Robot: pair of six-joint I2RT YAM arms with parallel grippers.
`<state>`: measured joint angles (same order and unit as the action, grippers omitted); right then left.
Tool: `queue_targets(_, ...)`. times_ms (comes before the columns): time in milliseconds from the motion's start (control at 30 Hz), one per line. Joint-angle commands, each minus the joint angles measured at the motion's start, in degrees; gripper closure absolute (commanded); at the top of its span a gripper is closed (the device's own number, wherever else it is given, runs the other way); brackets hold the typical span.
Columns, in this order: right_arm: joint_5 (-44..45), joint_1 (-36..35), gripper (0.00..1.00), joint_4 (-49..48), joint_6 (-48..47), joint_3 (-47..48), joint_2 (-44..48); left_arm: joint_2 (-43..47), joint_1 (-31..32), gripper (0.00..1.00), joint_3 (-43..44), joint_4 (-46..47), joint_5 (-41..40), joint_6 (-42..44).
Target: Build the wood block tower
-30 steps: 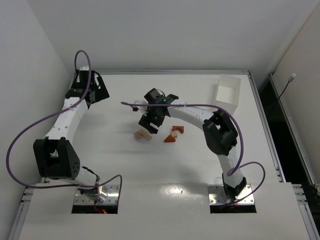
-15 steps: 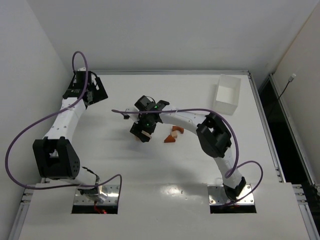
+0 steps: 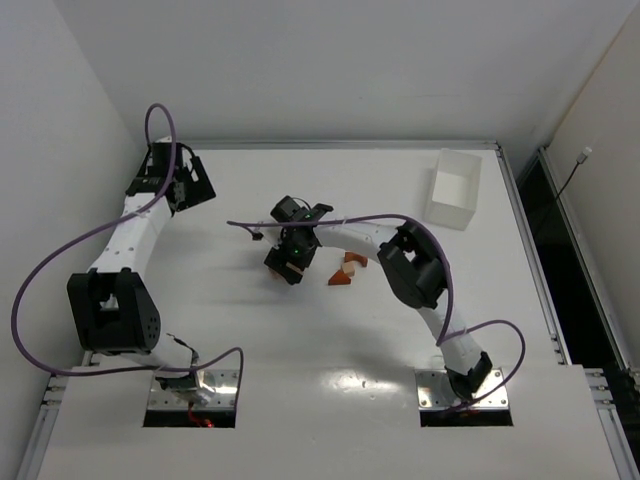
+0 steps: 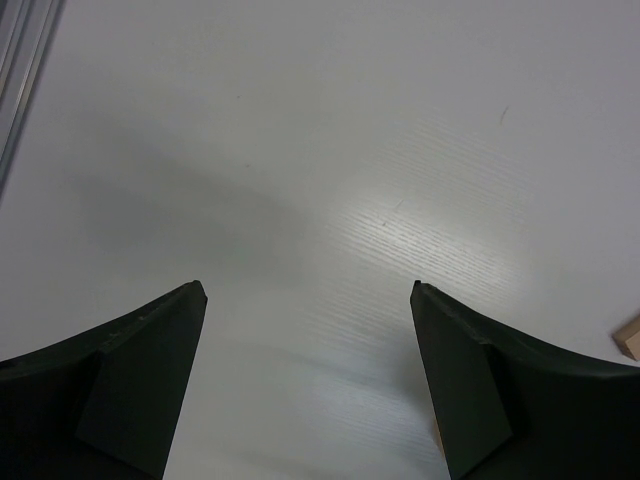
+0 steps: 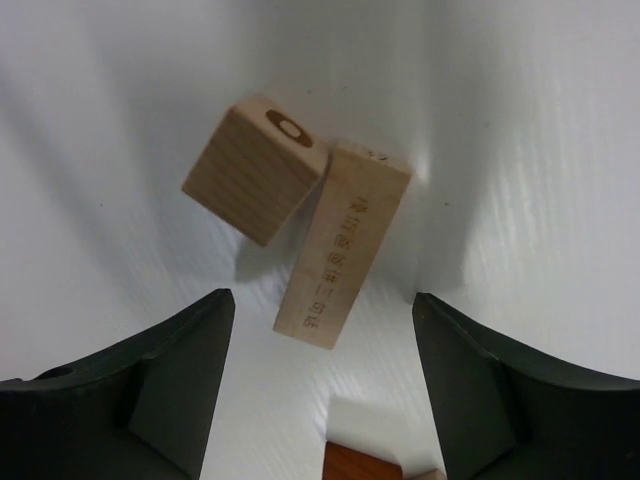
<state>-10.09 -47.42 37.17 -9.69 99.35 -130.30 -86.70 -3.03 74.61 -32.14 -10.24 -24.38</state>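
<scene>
- No stack stands yet. The pieces lie loose mid-table: a light tan wooden cube [image 5: 255,170] touches, at one edge, a long light tan rectangular wooden block [image 5: 343,243].
- The right gripper [image 5: 320,297] is down at the table around the long block, jaws spread wide to either side and holding nothing.
- A reddish-brown triangular wooden wedge [image 3: 339,279] and a second reddish-brown wooden piece [image 3: 355,262] lie just right of the tan pair, apart from it.
- The left gripper [image 4: 307,287], jaws parted and empty, is over the white table [image 4: 300,120] near its far left corner, close to the metal edge rail [image 4: 15,60].
- A white rectangular tray [image 3: 455,188] sits near the far right edge, well apart from the blocks, with open surface around them.
</scene>
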Motion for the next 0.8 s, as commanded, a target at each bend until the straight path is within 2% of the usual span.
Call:
queue_targets(0,1.12,0.40,0.34,-1.57,1.17,2.60,-1.00,-1.28,-1.10,0.19,1.07,0.24,0.84,0.48)
queue_targets(133,1.12,0.40,0.46,-2.10,1.70,2.60,-1.01,-2.34,-1.10,0.19,1.68,0.24,1.36,0.48)
queue_targets(233,1.12,0.40,0.61,-2.10,2.22,1.99,-1.01,-3.39,-1.10,0.19,2.21,0.24,1.36,0.48)
queue_targets(267,1.64,-0.12,0.70,-2.10,2.22,1.99,-1.01,-3.39,-1.10,0.19,2.21,0.24,1.36,0.48)
queue_targets(367,2.26,-0.75,0.86,-2.80,2.22,-0.73,0.30,-4.62,-1.10,0.19,2.74,0.76,1.36,0.48)
queue_targets(400,2.79,-1.27,0.99,-2.80,2.22,-1.26,0.92,-4.62,-1.10,0.19,2.74,0.76,1.36,0.48)
queue_targets(600,10.08,-1.27,1.00,-3.33,4.33,-5.83,7.24,-3.84,-1.10,0.19,2.21,2.60,2.07,-0.05)
queue_targets(767,20.00,2.06,1.00,-4.47,11.35,-11.71,18.75,-2.43,0.12,0.19,-0.96,4.81,2.07,-0.67)
